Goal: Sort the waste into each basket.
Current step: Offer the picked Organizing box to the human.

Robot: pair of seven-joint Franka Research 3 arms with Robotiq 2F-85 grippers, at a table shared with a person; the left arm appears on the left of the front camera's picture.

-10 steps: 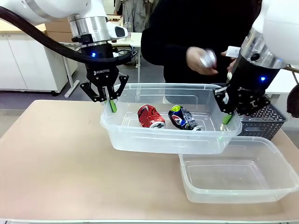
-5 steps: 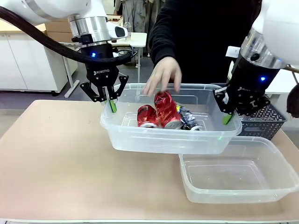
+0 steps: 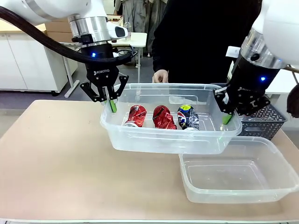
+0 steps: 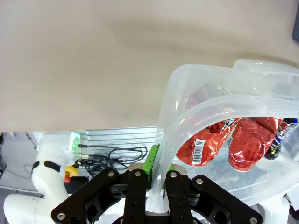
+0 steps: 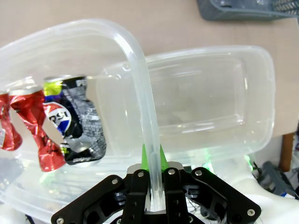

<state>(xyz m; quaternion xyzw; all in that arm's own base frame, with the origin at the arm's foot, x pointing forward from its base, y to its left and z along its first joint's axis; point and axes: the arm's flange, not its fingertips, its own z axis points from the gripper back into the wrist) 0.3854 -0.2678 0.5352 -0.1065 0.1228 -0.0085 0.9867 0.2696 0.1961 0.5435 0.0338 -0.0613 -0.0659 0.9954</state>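
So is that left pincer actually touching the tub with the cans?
Touching. The left wrist view shows the left pincer shut on the rim of the tub.

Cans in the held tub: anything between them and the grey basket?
Yes: the right end wall of the held tub, with the right gripper shut on its rim, stands between the cans and the grey basket. The left gripper grips the opposite rim.

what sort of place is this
Probably a robotics lab: the left gripper and right gripper clamp a clear tub of crushed cans over a plain table, with white cabinets behind.
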